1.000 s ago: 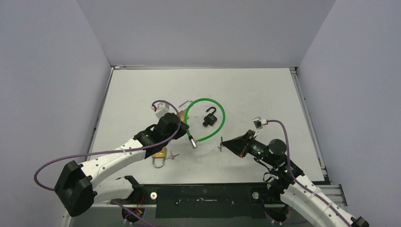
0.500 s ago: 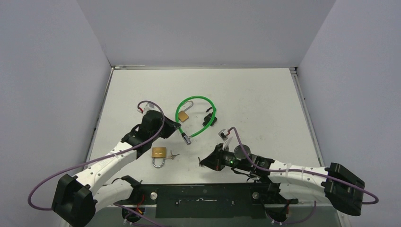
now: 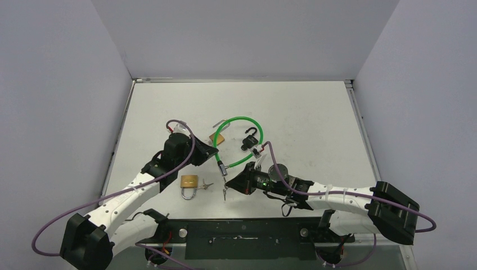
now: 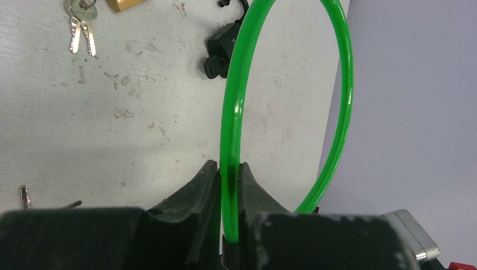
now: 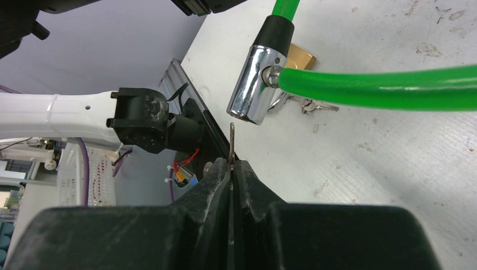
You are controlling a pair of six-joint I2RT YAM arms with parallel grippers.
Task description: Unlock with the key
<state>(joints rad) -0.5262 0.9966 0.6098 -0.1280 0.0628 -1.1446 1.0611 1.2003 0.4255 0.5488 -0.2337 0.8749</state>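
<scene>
Key is pinched upright in the right gripper, with its tip just under the chrome lock head, not touching it. Compared with half a second back, it's been brought left, toward the lower middle of the top view. The green cable is clamped in the left gripper. Scuffed white table, plain grey walls. A brass padlock with keys and a black padlock are seen lying nearby.

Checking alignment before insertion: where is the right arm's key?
Right wrist view: the key is pinched in the right end effector, its tip just below the chrome lock barrel on the green cable.
</scene>
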